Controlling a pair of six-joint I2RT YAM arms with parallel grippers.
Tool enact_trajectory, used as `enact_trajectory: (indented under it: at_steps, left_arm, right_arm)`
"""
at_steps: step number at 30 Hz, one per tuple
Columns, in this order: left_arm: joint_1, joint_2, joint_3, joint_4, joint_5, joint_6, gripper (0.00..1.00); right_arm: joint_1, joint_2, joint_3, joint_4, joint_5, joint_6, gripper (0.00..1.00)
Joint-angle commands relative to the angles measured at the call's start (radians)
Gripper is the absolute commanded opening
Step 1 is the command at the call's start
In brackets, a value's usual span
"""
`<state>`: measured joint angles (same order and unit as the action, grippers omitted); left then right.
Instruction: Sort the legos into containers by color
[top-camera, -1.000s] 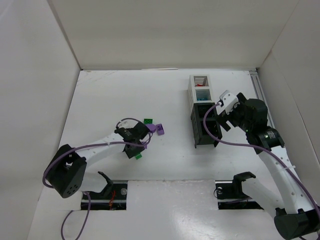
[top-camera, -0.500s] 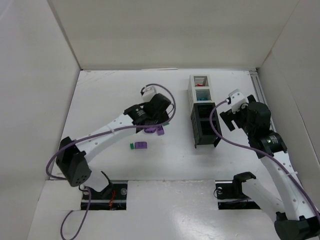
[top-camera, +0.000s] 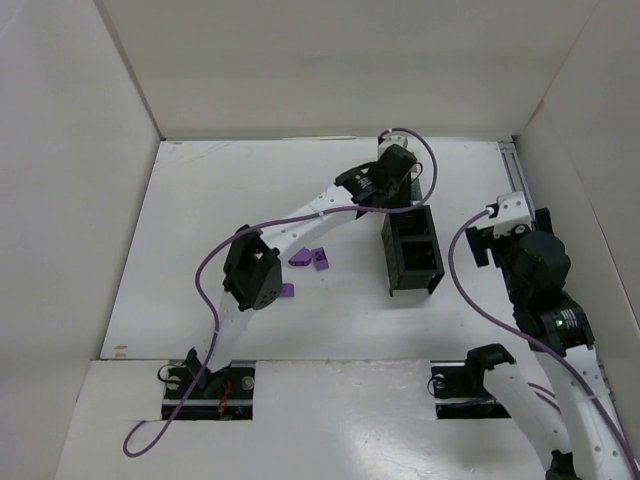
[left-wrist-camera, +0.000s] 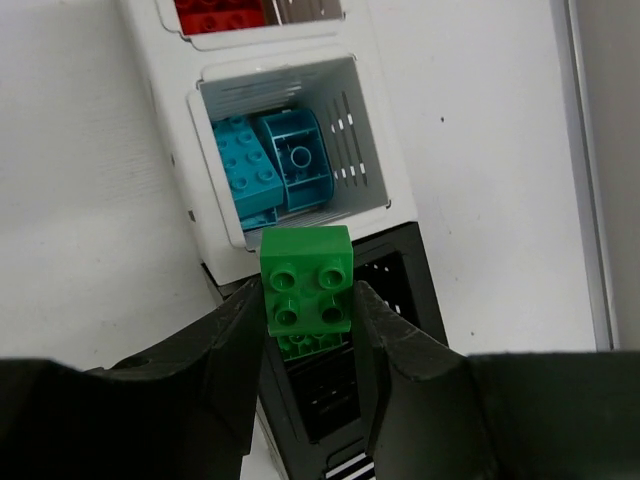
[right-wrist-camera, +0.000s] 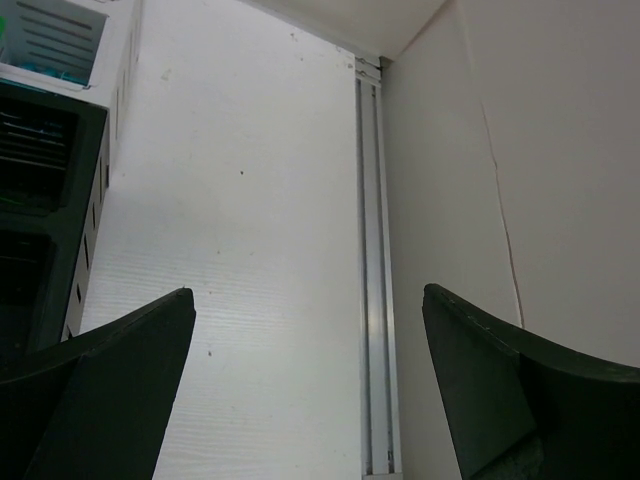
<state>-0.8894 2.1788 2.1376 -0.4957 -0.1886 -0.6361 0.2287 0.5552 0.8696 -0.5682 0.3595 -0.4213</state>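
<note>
Green four-stud brick (left-wrist-camera: 306, 279) clamped in left gripper (left-wrist-camera: 306, 305), above the container row (top-camera: 412, 262) — over the black slatted bin (left-wrist-camera: 405, 290), next to the white bin (left-wrist-camera: 375, 190) holding cyan bricks (left-wrist-camera: 268, 160). Purple bricks (top-camera: 310, 257) left of the row on the matte white table (top-camera: 200, 220). Right gripper (right-wrist-camera: 310, 340) right of the row, jaws wide apart, empty — plain white walls (top-camera: 330, 60) around.

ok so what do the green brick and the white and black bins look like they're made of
green brick: hard moulded plastic, smooth and slightly glossy; crisp round studs and even colour.
white bin: likely rigid plastic, satin; thin walls with neat cut slots.
black bin: probably the same plastic in black; too dark to judge the finish.
</note>
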Motion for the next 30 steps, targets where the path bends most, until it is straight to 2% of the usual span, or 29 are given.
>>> enact_trajectory:
  at_steps: [1,6,11,13,23,26,27,28,29,30]
  left_arm:
    - [0.000,-0.018,0.070,0.031,0.075,0.072,0.19]
    - [0.000,-0.008,0.051,0.065,0.109,0.072,0.22]
    - [-0.010,-0.008,0.032,0.065,0.120,0.072,0.44]
    - [-0.020,-0.017,0.031,0.074,0.120,0.072,0.48]
    - [-0.029,-0.131,-0.060,0.074,0.097,0.081,0.59]
    - [-0.029,-0.229,-0.145,0.054,0.014,0.052,0.70]
    - [-0.029,-0.267,-0.239,0.054,-0.012,0.041,0.76]
    - [-0.029,-0.313,-0.302,0.054,-0.041,0.026,0.92]
    - [-0.029,-0.421,-0.373,0.054,-0.117,-0.023,0.99]
    - [-0.029,-0.483,-0.449,0.054,-0.150,-0.055,1.00]
  right_arm:
    - [-0.003,0.023,-0.007,0.033,0.026,0.026,1.00]
    - [-0.003,0.077,-0.007,0.033,0.007,0.026,1.00]
    - [-0.003,0.077,-0.007,0.033,-0.011,0.016,1.00]
    - [-0.003,0.077,-0.007,0.033,-0.011,0.016,1.00]
    - [-0.003,0.058,-0.007,0.045,-0.027,0.000,1.00]
    - [-0.003,0.058,-0.007,0.089,-0.152,-0.085,1.00]
    - [-0.003,0.080,-0.007,0.108,-0.209,-0.143,1.00]
    - [-0.003,0.092,-0.007,0.122,-0.268,-0.169,1.00]
    - [-0.003,0.106,-0.007,0.134,-0.374,-0.189,1.00]
    - [0.020,0.123,-0.007,0.149,-0.413,-0.207,1.00]
